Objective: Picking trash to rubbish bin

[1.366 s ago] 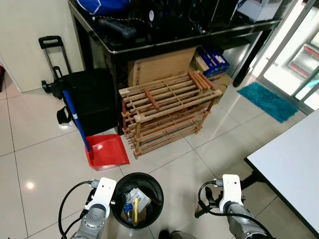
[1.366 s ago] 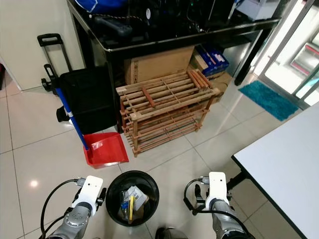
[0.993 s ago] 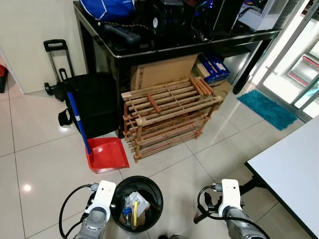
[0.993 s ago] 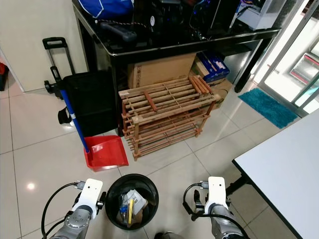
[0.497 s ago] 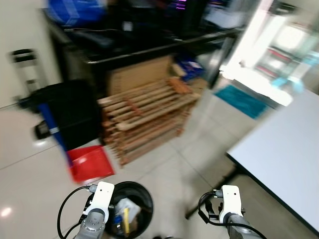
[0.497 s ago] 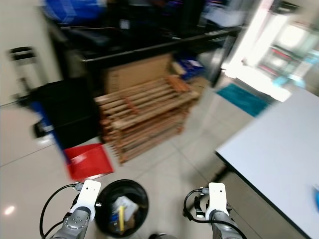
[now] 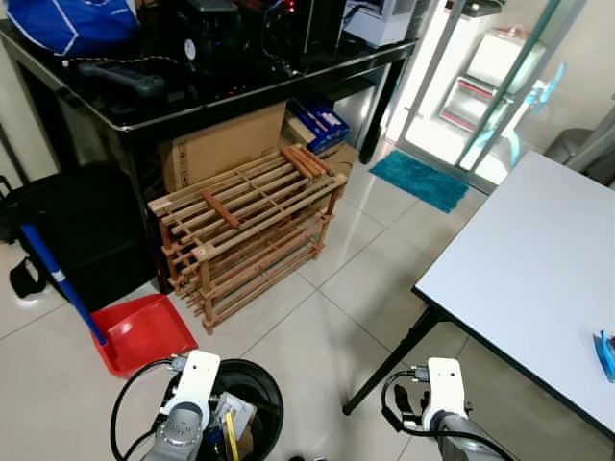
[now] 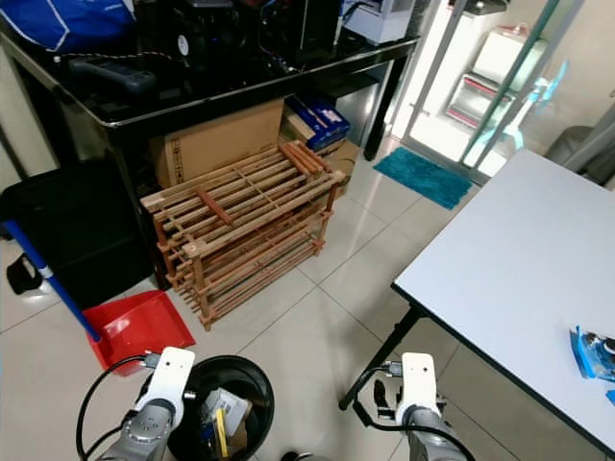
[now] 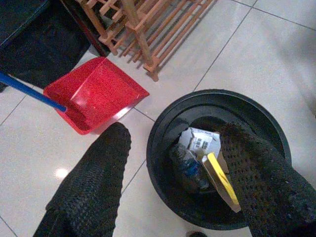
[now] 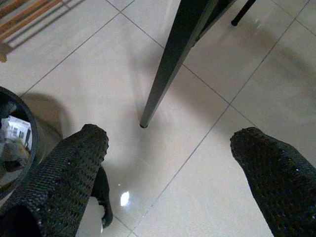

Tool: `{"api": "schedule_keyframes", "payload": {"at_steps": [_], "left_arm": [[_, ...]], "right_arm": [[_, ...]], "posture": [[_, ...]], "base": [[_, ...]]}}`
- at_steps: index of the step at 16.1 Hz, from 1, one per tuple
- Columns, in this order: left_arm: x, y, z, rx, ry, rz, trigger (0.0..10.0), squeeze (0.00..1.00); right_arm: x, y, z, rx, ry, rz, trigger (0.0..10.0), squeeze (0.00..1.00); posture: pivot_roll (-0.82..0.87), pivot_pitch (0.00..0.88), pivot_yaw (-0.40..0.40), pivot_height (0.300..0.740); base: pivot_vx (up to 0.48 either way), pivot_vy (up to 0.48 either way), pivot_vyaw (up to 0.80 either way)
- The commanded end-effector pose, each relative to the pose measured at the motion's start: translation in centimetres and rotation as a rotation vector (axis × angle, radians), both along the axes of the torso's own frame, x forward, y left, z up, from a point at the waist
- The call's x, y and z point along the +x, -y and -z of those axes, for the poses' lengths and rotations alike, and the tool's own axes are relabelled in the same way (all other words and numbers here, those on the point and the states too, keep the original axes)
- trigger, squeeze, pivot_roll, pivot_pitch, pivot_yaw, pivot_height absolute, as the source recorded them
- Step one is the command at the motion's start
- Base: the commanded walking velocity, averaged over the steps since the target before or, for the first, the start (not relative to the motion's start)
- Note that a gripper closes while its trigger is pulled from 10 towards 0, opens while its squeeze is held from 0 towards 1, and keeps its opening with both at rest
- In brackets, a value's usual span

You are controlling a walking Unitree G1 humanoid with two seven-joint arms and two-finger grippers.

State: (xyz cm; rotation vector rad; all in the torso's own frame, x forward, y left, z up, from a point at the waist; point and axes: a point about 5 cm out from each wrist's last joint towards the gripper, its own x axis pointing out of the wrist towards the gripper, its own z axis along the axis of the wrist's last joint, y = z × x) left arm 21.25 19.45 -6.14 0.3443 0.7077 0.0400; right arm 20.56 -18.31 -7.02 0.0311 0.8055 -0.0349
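A round black rubbish bin stands on the tiled floor just ahead of me, by my left arm. It holds a white carton with a barcode, a bottle and a yellow piece. My left gripper hangs over the bin's rim, open and empty. My right gripper is open over bare tiles, empty, near a black table leg. A small blue item lies on the white table at the far right.
A wooden shoe rack stands ahead under a black desk loaded with gear. A red dustpan with a blue handle lies left of the bin. A black case sits at left, a teal mat near the glass door.
The camera has swung to the right, so the rack, dustpan and bin sit further left and more of the white table, with the blue item on it, has come into view. Both arms hang as before.
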Motion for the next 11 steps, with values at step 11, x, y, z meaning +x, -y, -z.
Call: {"api": "schedule_keyframes", "payload": {"at_steps": [11], "left_arm": [[-0.33, 0.43, 0.33, -0.001, -0.024, 0.003, 10.0, 0.0]], "right_arm": [[-0.27, 0.79, 0.12, -0.01, -0.024, 0.022, 10.0, 0.0]], "posture": [[-0.03, 0.0, -0.137, 0.74]], "base": [[0.0, 0.0, -0.73]]}}
